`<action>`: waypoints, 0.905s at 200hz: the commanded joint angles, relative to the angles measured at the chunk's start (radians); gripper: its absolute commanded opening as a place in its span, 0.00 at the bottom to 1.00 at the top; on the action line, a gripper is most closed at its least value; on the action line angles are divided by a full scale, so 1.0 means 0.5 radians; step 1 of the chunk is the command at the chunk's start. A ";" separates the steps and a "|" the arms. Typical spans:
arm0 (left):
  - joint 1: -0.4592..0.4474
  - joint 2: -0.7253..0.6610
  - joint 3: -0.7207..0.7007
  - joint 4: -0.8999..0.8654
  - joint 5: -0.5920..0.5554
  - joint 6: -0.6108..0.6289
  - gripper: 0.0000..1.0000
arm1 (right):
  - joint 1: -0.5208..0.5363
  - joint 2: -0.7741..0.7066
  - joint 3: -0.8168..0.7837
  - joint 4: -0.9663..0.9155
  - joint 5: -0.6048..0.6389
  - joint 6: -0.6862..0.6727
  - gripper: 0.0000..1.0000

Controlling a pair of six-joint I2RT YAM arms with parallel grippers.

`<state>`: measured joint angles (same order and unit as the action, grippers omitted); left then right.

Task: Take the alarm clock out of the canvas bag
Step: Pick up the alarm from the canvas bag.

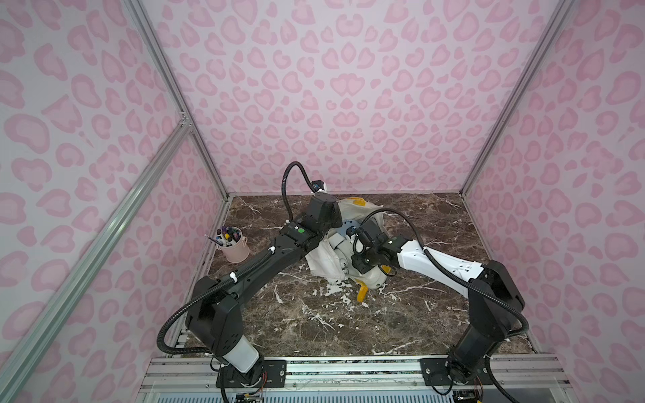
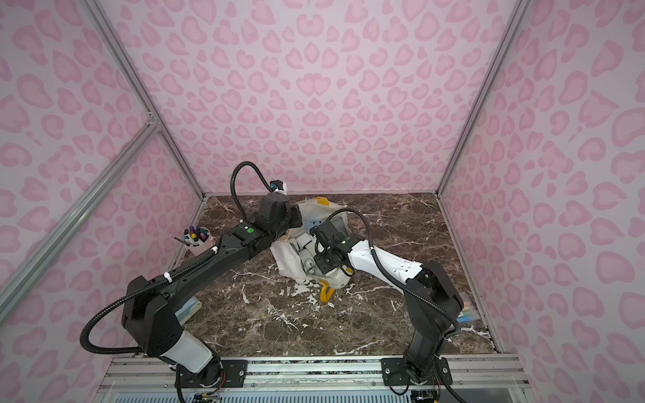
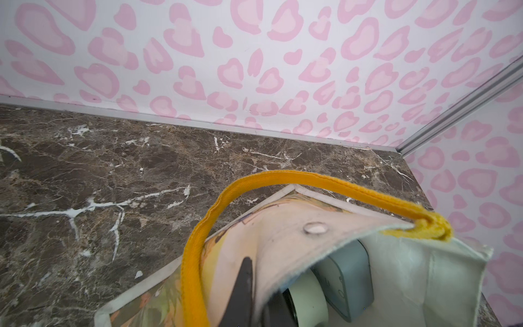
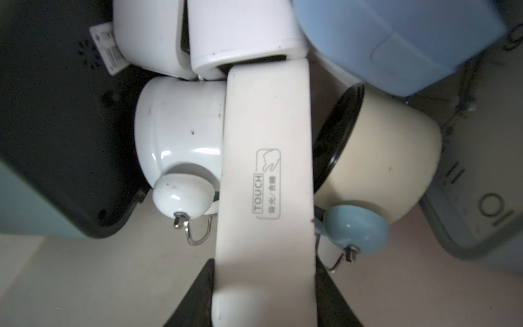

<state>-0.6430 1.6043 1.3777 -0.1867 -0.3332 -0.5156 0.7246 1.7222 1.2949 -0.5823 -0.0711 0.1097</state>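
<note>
Cream alarm clock — one end off-frame

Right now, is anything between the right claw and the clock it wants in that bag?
Nothing visible. The right gripper grips the cream clock on both sides inside the canvas bag, whose rim the left gripper holds up. A white bell clock lies right beside it.

Pale walls carry pink leopard-style spots; the table is dark brown marble veined white. The canvas bag is off-white, its strap handle yellow. The alarm clock is cream with grey print, a bell clock glossy white, a round clock cream with a black rim and a light blue bell, another clock sky blue. The pen bucket is pink
</note>
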 commanded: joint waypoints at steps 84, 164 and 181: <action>-0.105 0.021 0.031 -0.024 -0.183 -0.137 0.03 | -0.036 -0.025 0.181 -0.243 -0.196 0.034 0.22; -0.109 0.046 0.076 -0.101 -0.267 -0.148 0.03 | -0.044 -0.267 0.022 -0.296 -0.268 -0.017 0.21; -0.110 0.049 0.082 -0.111 -0.271 -0.140 0.03 | -0.044 -0.324 -0.026 -0.288 -0.271 -0.026 0.21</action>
<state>-0.6956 1.6283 1.4048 -0.2325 -0.4442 -0.5747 0.7002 1.5902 1.3083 -0.7322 -0.1543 0.1200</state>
